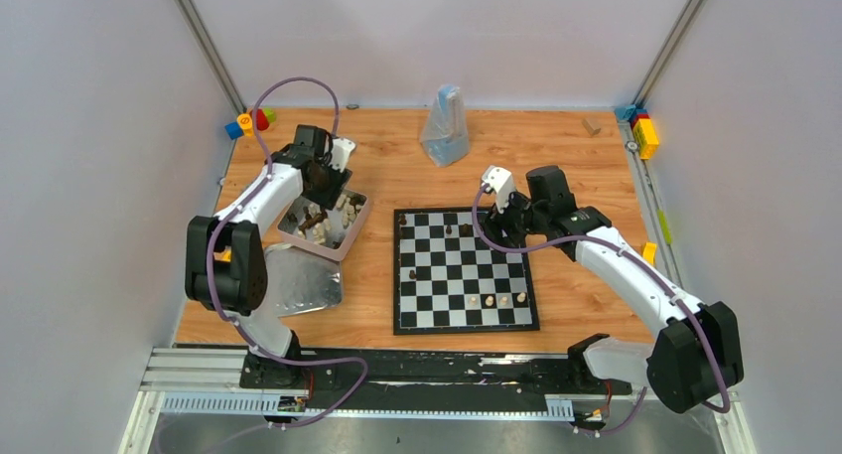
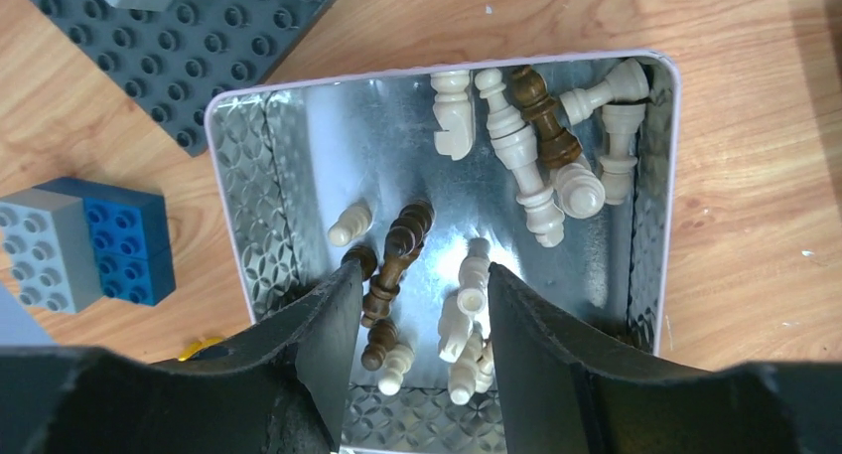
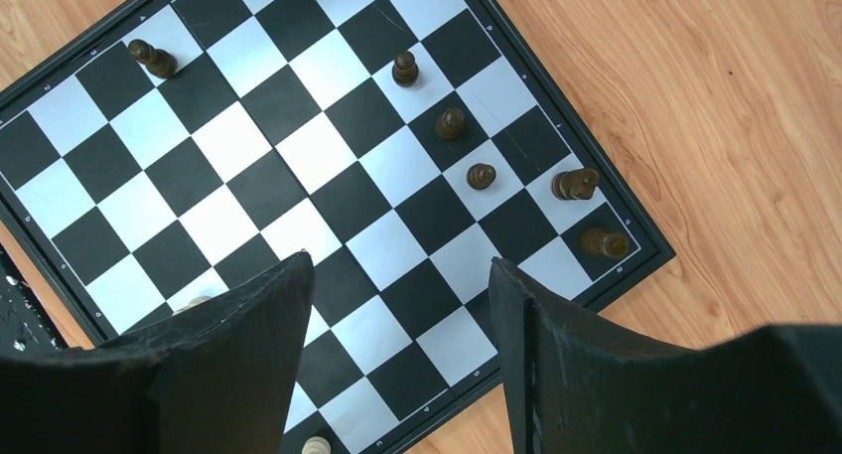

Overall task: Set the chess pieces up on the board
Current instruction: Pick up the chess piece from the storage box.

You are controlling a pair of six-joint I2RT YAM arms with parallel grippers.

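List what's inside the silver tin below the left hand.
Loose chess pieces, cream and dark brown, lying on their sides in the tin. The left hand covers the tin's near corners, so any pieces there cannot be seen.

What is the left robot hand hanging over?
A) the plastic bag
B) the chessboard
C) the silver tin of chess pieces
C: the left gripper hangs open over the silver tin, with jumbled chess pieces lying below its fingers.
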